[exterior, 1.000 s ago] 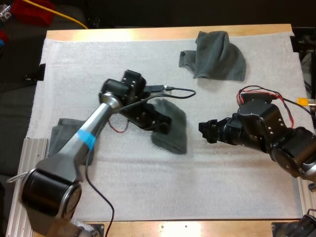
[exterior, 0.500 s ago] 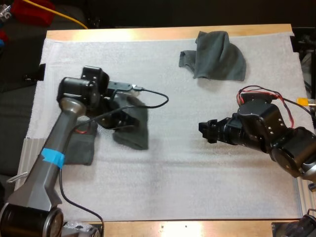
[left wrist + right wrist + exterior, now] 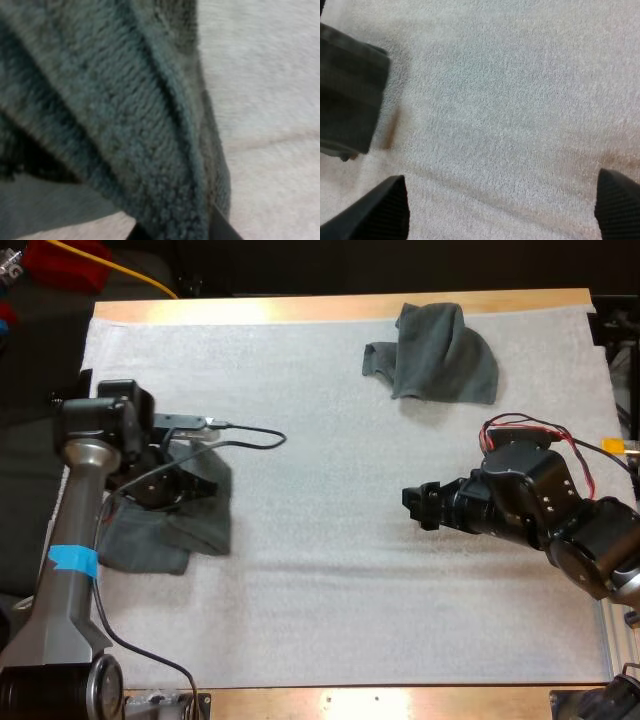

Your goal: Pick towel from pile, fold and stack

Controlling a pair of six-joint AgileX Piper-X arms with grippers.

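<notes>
My left gripper (image 3: pixel 188 487) is clamped on a dark grey-green towel (image 3: pixel 203 528), which sags onto the folded stack (image 3: pixel 135 546) at the mat's (image 3: pixel 320 590) left edge. My right gripper (image 3: pixel 412 506) hangs wide open over bare mat, touching nothing. A crumpled towel (image 3: pixel 440 350) lies near the far edge, well apart from both.
</notes>
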